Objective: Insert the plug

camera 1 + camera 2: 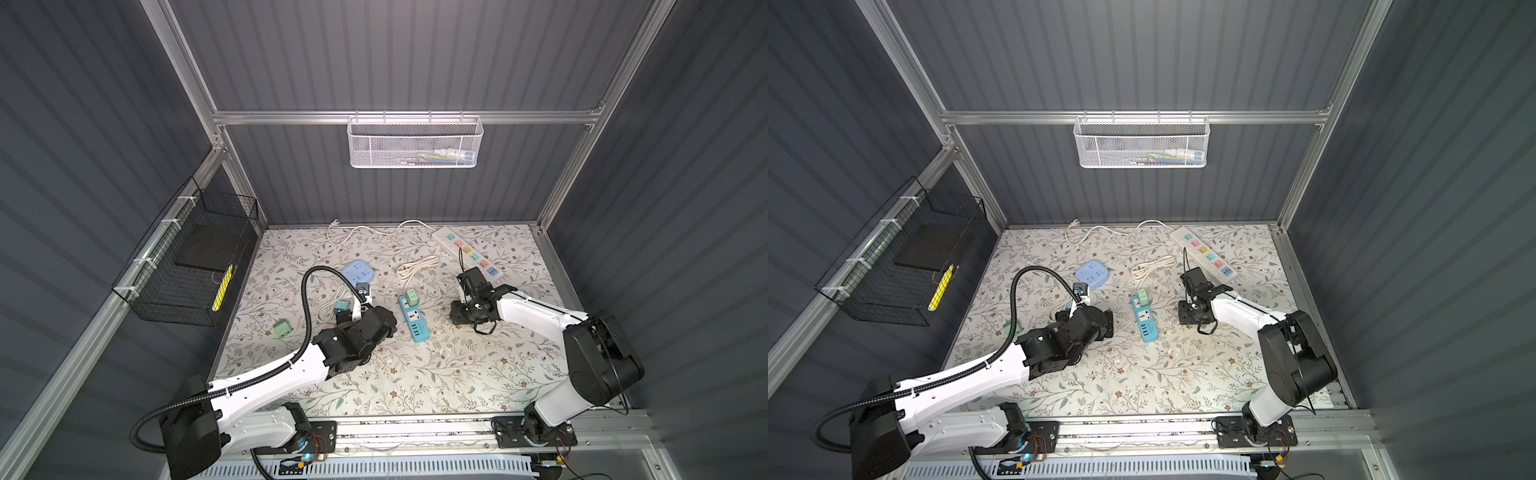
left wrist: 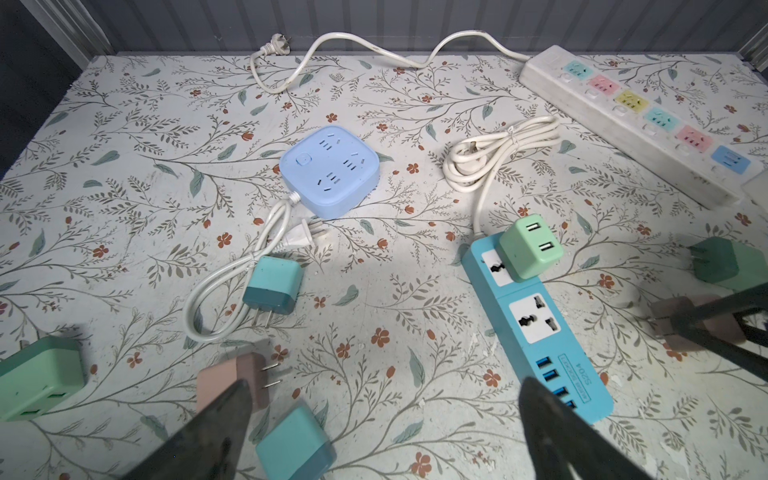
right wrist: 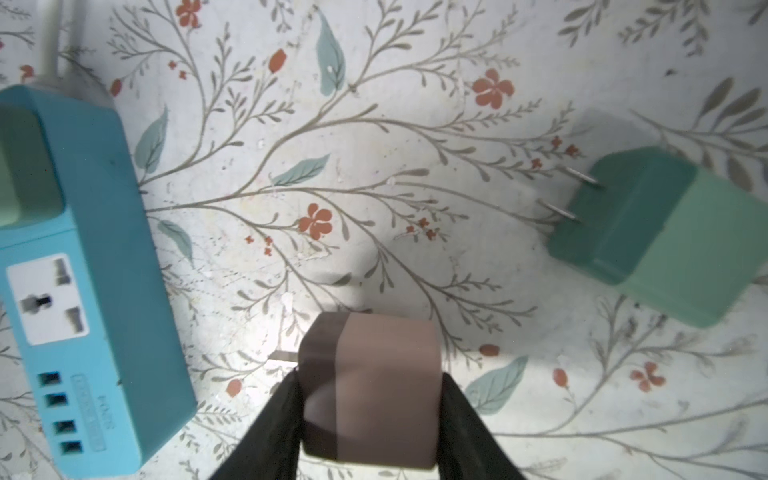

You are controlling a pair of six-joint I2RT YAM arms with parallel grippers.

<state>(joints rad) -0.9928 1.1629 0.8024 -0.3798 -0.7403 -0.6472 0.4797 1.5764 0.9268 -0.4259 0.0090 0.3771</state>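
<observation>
My right gripper [image 3: 370, 384] is shut on a brownish-pink plug [image 3: 386, 353], with a finger on each of its sides. One metal prong shows on the side facing the teal power strip [image 3: 75, 291]. In both top views that gripper [image 1: 469, 318] points down at the mat, just right of the strip [image 1: 413, 318], and hides the plug. The strip has a free universal socket [image 2: 532, 320], and a light green adapter [image 2: 530, 247] sits in its far socket. My left gripper [image 2: 384, 399] hangs open over bare mat, left of the strip.
Loose plugs lie around: pink [image 2: 237, 382], teal [image 2: 291, 440], teal [image 2: 272, 289], green [image 2: 37, 378] and green [image 3: 665, 237]. A blue square socket [image 2: 328, 174], a coiled cord [image 2: 494, 153] and a white strip [image 1: 465, 253] lie further back. A black wire basket [image 1: 187, 266] hangs on the left wall.
</observation>
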